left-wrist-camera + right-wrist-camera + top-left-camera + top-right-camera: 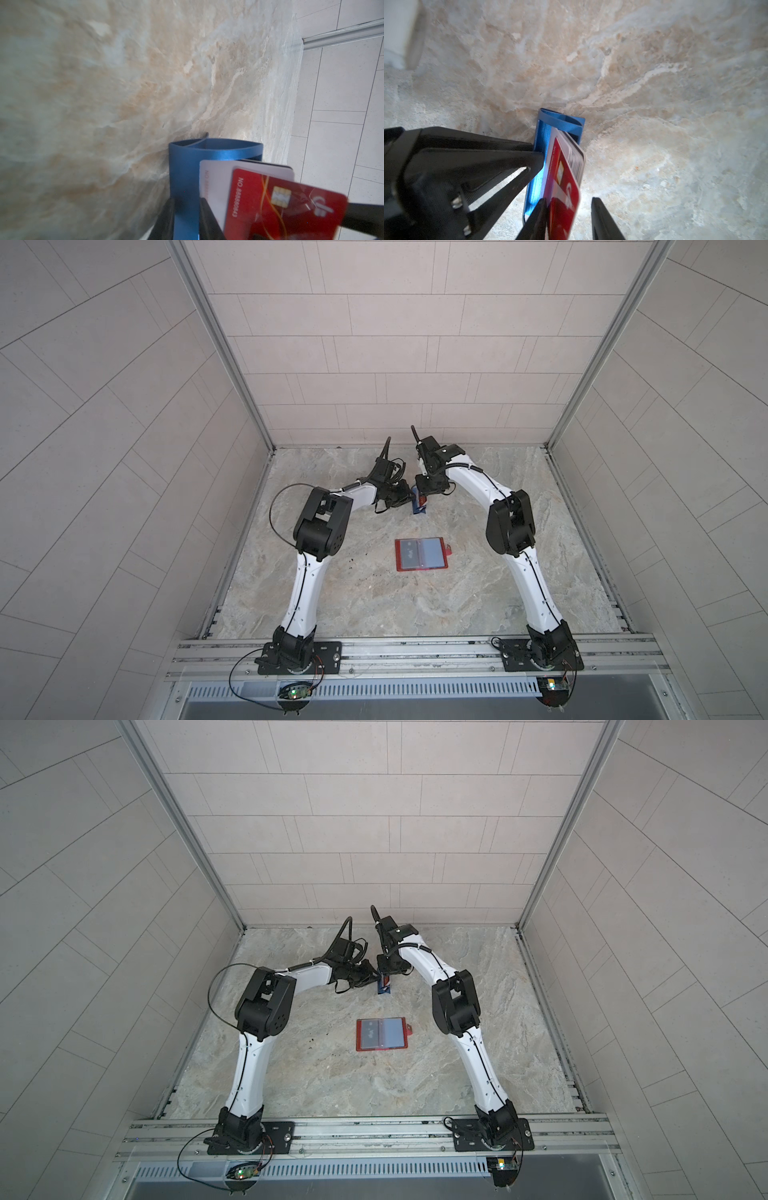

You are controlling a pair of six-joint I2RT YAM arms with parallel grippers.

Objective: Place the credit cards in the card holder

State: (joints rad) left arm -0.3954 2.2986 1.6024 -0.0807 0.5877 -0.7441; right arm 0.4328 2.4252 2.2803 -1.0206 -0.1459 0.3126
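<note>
Nothing is placed yet: the card holder (422, 553) lies open on the tabletop (374, 605), and the credit cards (259, 197) stand upright in the blue stand (182, 166). The left end effector (186, 200) grips that stand. The right end effector (568, 200) is open around the red card (562, 187), not closed on it.

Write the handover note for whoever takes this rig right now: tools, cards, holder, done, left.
Tools: the left tool is shut on the blue stand, apparently steadying it. The right tool is open, with a finger on either side of the red card, not yet clamped.
Cards: the red card, the pale card and a dark-edged card behind them all sit in the blue stand, far middle of the table.
Holder: the card holder lies open and flat nearer the arm bases, and neither tool touches it.
Done: none of these three cards has been moved over.
Left: grip the red card, lift it out and sleeve it, then the other two.
</note>
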